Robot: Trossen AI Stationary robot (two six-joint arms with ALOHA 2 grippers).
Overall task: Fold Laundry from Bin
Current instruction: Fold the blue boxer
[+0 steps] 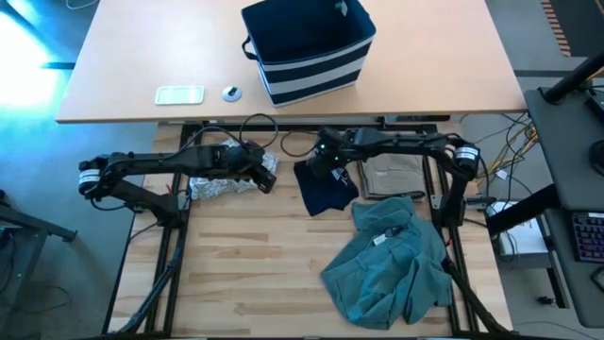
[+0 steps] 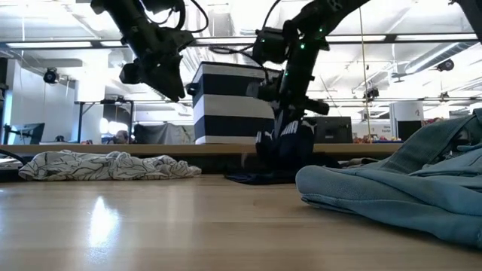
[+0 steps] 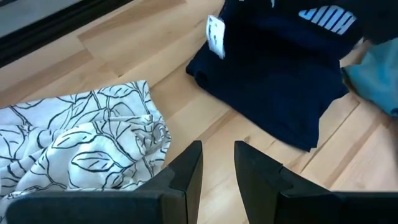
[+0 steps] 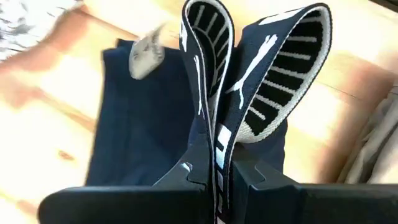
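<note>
Wooden plank table (image 1: 255, 274) sits in front of a second, lighter table (image 1: 123, 66) carrying the bin (image 1: 309, 47), which is navy with white stripes and stands upright, well apart from both arms.

Right gripper (image 4: 219, 171): fingers clamped on the black-and-white waistband of the navy garment (image 1: 326, 186). Waistband is bunched and lifted; the rest of the cloth hangs down to the planks, where its lower part lies spread near the far edge, between the 2 arms. In the low view the garment drapes from the gripper to the tabletop.

Left gripper (image 3: 217, 165): fingers stand a narrow gap apart, nothing between them. It hangs above the planks just beside the patterned garment (image 1: 224, 185), not touching it. That white garment with dark leaf outlines lies crumpled near the far left of the planks.

Teal garment (image 1: 392, 269): large, rumpled heap on the right half of the planks. Tan garment (image 1: 394, 175): flat, beyond the teal one, under the right arm.

Lighter table also holds a pale rectangular object (image 1: 179, 94) and a small round object (image 1: 231, 93).
</note>
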